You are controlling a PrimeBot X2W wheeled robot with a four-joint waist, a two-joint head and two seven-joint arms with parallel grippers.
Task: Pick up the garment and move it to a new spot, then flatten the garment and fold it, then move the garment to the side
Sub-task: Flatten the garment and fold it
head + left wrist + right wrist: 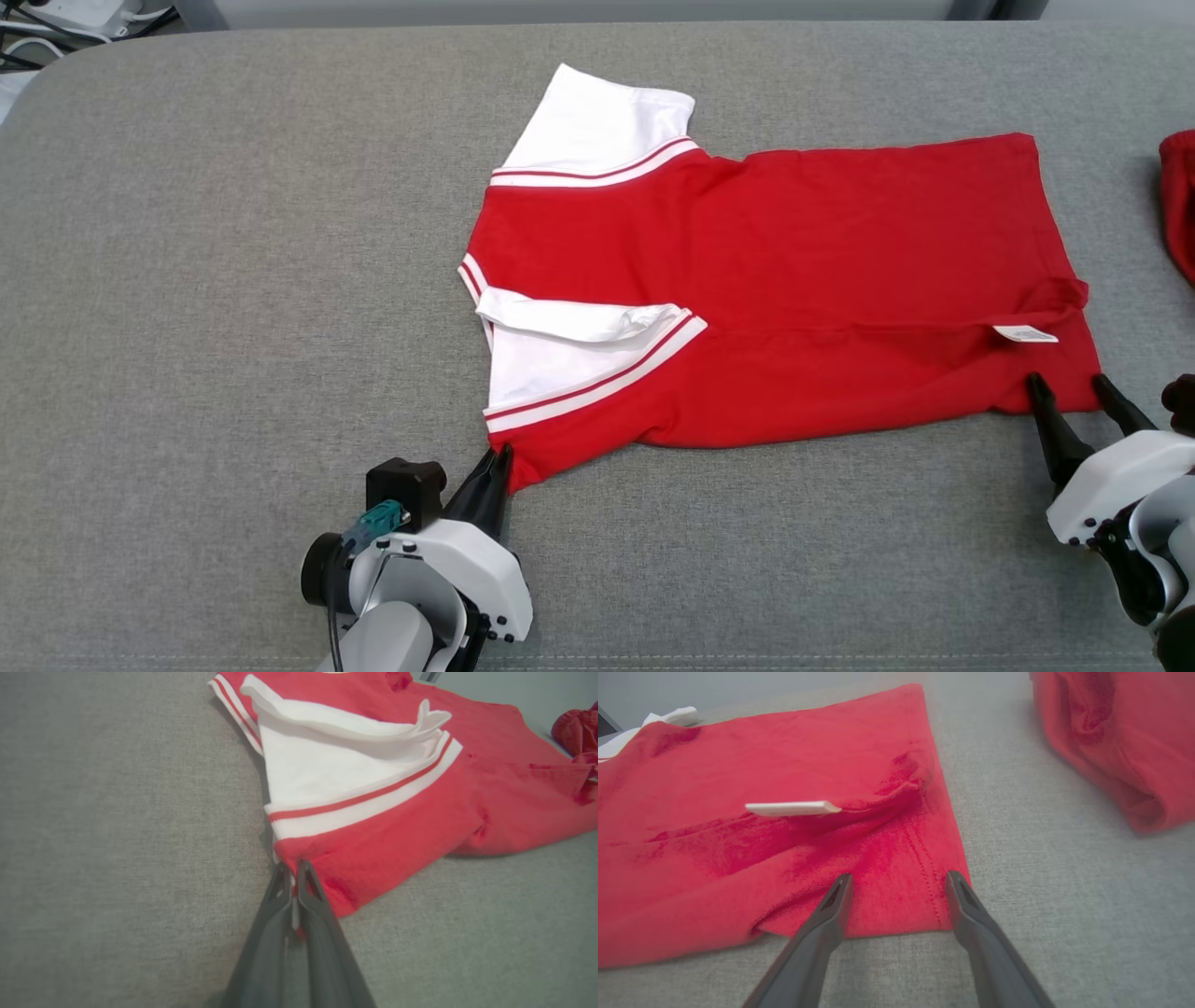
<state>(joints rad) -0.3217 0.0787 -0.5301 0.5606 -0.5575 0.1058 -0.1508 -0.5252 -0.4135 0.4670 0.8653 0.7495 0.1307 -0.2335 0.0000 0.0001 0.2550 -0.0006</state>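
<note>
A red shirt (pixel 822 243) with white sleeves and striped trim lies spread on the grey surface, collar end to the left, hem to the right. My left gripper (pixel 499 459) is shut on the shirt's near left corner (pixel 327 882), red cloth pinched between its fingers (pixel 308 891). My right gripper (pixel 1067 385) stands open at the near right hem corner (pixel 896 896), its fingers over the cloth edge and nothing held between them. A white label (pixel 791 808) sticks out of a fold just beyond the right gripper.
A second red garment (pixel 1179 201) lies at the right edge of the surface, also seen as a bundle (pixel 1111 742) to the right of the hem. The grey padded surface (pixel 233 280) spreads wide to the left and in front.
</note>
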